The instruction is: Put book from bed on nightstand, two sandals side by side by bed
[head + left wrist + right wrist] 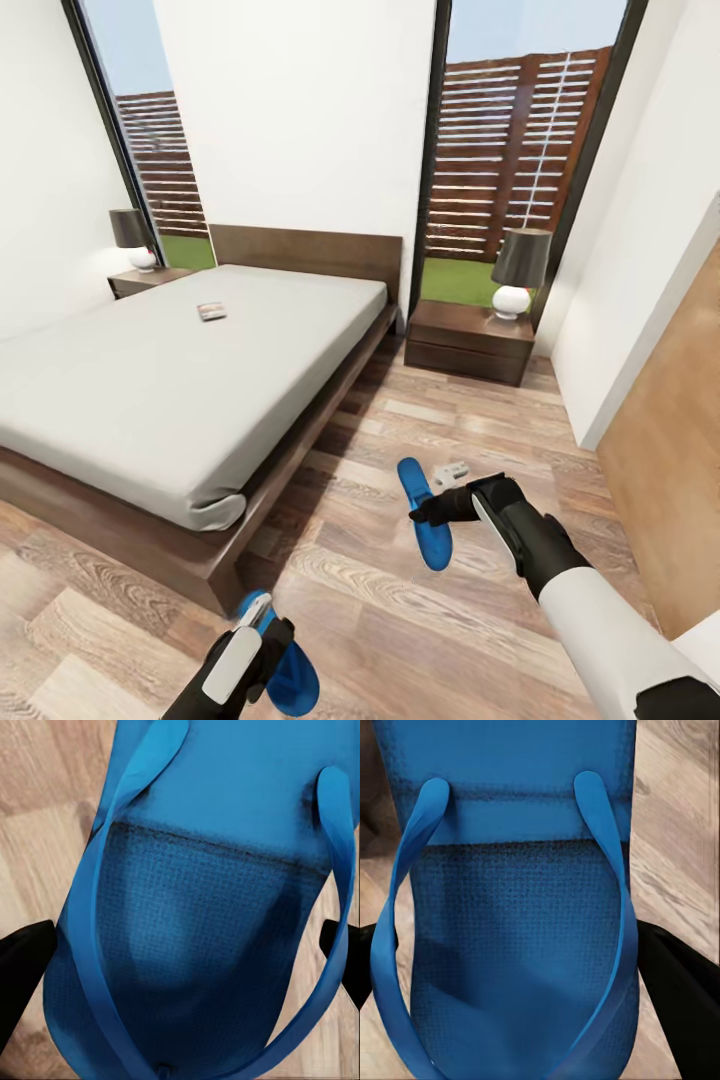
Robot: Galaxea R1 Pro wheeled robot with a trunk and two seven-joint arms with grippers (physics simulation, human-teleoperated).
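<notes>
Already closed on a sandal apiece: left gripper (262, 640) low by the foot corner of the bed (180, 400), pinching the left sandal (285, 665) across its width, dark fingertips (22, 960) pressed to either edge of the sole in the left wrist view, straps (112, 870) running up the two sides. Right gripper (425, 512) further out over the wood floor (400, 620), clamped the same way on the right sandal (424, 512), black finger (682, 997) hard against the sole's edge in the right wrist view. Right sandal's long axis roughly parallel to the bed's side rail, heel toward the far wall; left sandal angled somewhat off that line, nearer the bed corner. Two sandals well apart, not yet side by side; by judgement, a matter of bringing one alongside the other and matching the axes before release. Left arm nearer the bed, so probably the better anchor. Further out, the book (211, 311) flat on the mattress near the headboard, well beyond either gripper, closer to the left nightstand (150, 280) than to the right nightstand (470, 345), each under a lamp (520, 272). White lettering on the book cover too small to read; no brand or label legible on the sandals.
</notes>
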